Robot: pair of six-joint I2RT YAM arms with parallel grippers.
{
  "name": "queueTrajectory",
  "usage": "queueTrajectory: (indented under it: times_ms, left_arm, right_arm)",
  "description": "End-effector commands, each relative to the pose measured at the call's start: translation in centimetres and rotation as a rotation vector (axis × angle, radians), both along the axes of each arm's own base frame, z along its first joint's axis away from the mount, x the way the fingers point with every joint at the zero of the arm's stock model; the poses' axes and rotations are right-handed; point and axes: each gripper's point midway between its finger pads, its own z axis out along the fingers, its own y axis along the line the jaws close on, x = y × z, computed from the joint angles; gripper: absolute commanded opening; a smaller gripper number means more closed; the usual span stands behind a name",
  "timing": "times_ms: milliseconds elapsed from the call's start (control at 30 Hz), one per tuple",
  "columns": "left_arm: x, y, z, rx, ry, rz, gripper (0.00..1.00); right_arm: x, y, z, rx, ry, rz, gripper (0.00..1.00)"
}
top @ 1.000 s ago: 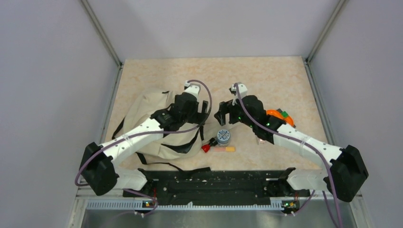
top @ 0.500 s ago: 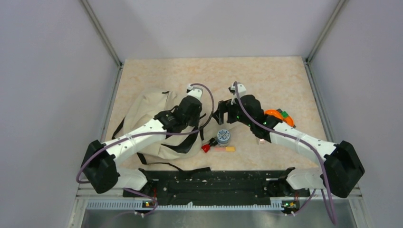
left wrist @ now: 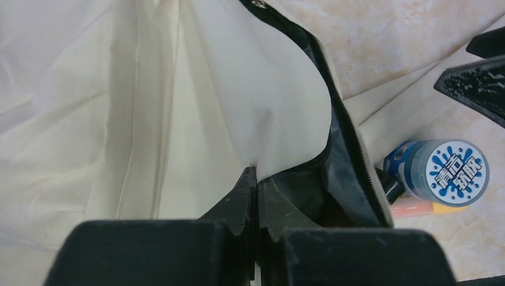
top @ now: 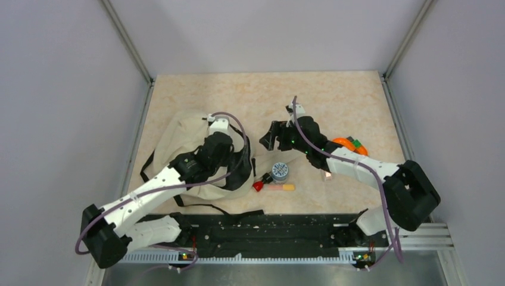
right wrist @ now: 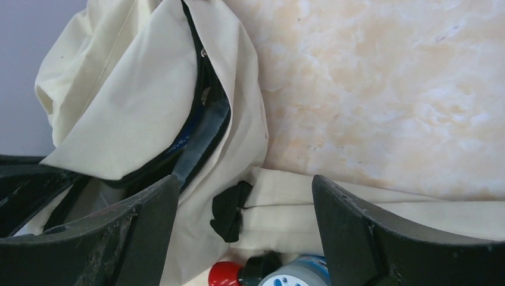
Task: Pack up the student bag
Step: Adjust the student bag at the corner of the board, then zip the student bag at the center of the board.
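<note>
Two arms reach over the counter (top: 333, 101). Nearest lie a red-capped thing (top: 258, 186) and a pink-and-yellow stick (top: 280, 187), with a blue-lidded jar (top: 280, 171) just behind. To their left the student bag (top: 181, 134) slumps on the counter, and the left jaws are pinched tight on its cream fabric by the black zipper (left wrist: 324, 71). Beyond the jar, the right jaws stand wide and empty above a shoulder strap (right wrist: 286, 208).

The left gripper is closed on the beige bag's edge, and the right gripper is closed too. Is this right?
No: the right gripper is open, fingers wide apart and empty, as the right wrist view shows. The left gripper is indeed closed on the edge of the student bag.
</note>
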Motion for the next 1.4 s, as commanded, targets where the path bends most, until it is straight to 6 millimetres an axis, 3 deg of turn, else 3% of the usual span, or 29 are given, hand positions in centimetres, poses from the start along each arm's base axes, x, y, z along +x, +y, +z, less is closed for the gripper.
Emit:
queueTrajectory:
  times_ms: [0, 300, 533, 667, 933, 1067, 1267, 1367]
  left_arm:
    - [-2.0, 2.5, -0.6, -0.011, 0.028, 0.077, 0.0]
    - [-3.8, 4.1, -1.5, -0.035, 0.068, 0.127, 0.0]
    - [-4.7, 5.2, -2.5, -0.019, 0.123, 0.201, 0.0]
    - [-5.2, 6.5, -2.5, -0.006, 0.124, 0.263, 0.0]
    - [-6.2, 6.9, -3.2, -0.024, 0.163, 0.282, 0.0]
    - [-6.4, 8.2, -2.9, -0.001, 0.15, 0.337, 0.0]
    - [-6.2, 8.9, -2.6, 0.003, 0.124, 0.373, 0.0]
    - [-6.1, 9.6, -2.3, 0.014, 0.105, 0.406, 0.0]
  right_arm:
    - [1.9, 3.5, 3.6, 0.183, -0.019, 0.04, 0.8]
    - [4.0, 7.6, 2.5, 0.205, -0.002, 0.146, 0.8]
    - [4.9, 10.2, 0.7, 0.178, 0.022, 0.224, 0.72]
    - [5.1, 11.4, 0.5, 0.16, -0.002, 0.262, 0.7]
    - [7.3, 13.6, -1.2, 0.061, -0.047, 0.299, 0.68]
    - [6.7, 13.5, -1.7, 0.036, -0.055, 0.315, 0.65]
    - [3.9, 13.0, -0.3, 0.028, -0.112, 0.344, 0.64]
    - [3.1, 12.1, 0.0, 0.07, -0.055, 0.291, 0.62]
